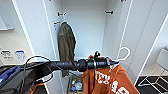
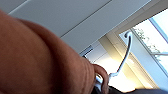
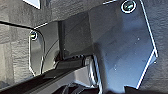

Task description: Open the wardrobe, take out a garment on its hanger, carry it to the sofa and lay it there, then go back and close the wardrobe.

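Reaching across in front of the open wardrobe (image 1: pixel 86 27), the left arm stretches from the left side of the head view, and the left gripper (image 1: pixel 113 62) sits at the neck of the garment (image 1: pixel 110 81), right where the hanger (image 1: pixel 124 55) comes out of the collar. The gripper seems clamped on the hanger there, with the burnt-orange sweatshirt hanging below it, white letters partly readable on the chest. The hanger's white hook curves up free beside the gripper, clear of the wardrobe rail. Both wardrobe doors stand swung wide. Inside, a dark olive jacket (image 1: pixel 66 41) hangs against the left wall of the compartment, and small items (image 1: pixel 75 85) lie low on the cabinet floor. A white wire-framed chair (image 1: pixel 160 72) stands beyond the right door.

From the left wrist view, orange cloth bulges close to the lens, and the white hook rises from the bunched collar toward a ceiling and a bright window (image 2: pixel 155 42).

The right wrist view gives dark robot parts over grey floor; whether the right gripper is spread or closed I cannot tell.
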Motion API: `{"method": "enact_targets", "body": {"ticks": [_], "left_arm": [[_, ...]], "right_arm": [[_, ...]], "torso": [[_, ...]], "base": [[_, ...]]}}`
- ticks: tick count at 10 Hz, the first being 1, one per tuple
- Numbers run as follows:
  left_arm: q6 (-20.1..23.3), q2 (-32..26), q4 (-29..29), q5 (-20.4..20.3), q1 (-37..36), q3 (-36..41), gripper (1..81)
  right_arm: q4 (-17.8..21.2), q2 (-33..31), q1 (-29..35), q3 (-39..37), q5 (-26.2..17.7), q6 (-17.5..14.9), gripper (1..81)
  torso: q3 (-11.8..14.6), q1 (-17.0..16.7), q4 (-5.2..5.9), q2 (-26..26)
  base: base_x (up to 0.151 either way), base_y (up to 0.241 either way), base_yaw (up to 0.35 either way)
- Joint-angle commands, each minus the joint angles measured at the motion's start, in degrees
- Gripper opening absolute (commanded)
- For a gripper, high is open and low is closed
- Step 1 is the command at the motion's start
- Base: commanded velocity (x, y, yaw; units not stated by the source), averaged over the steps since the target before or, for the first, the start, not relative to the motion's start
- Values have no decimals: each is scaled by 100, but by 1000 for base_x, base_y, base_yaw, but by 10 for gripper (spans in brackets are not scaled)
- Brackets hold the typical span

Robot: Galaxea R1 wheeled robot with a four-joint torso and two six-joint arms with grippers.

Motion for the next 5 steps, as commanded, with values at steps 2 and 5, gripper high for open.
{"method": "enact_targets", "body": {"ticks": [2, 5], "left_arm": [[-12, 12, 50, -450, -1133, 135, 10], [-12, -33, 51, -431, -1151, 153, 10]], "right_arm": [[54, 28, 223, 24, -323, 5, 811], [54, 28, 223, 24, -323, 5, 811]], "torso": [[0, 0, 0, 0], [0, 2, 0, 0]], "base": [[0, 0, -136], [0, 0, -340]]}}
